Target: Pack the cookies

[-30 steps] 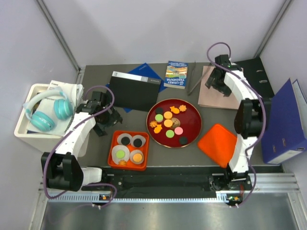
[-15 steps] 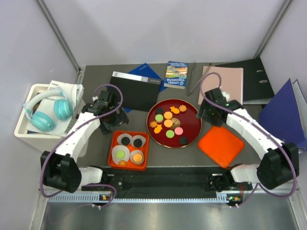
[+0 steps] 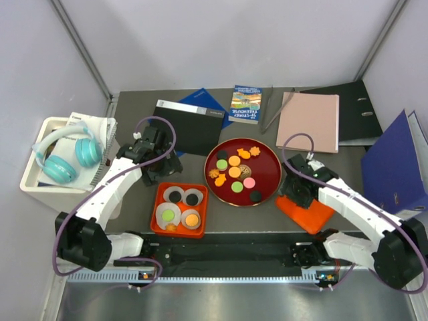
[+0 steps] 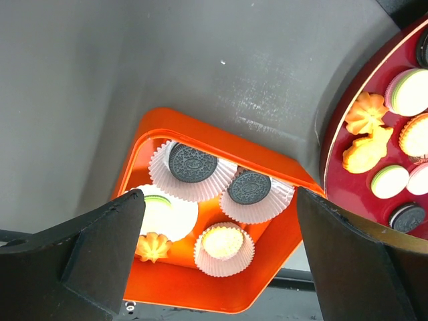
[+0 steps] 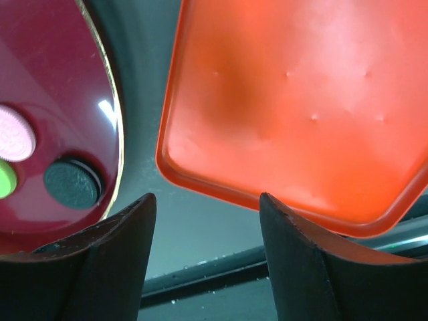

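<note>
Tabletop (image 3: 267,137) books (image 3: 245,103) appear only overhead; left wrist shows cookies (image 4: 194,162) embossed.

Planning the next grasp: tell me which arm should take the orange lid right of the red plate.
Right, likely. The right gripper hangs open over the edge of the orange lid; the left gripper, also open, is above the orange box left of the red plate.

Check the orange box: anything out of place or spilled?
One thing: an orange flower cookie lies bare on the floor of the orange box, beside the paper cups rather than in one. The four round cookies there each sit in a cup. No damage shows.
</note>
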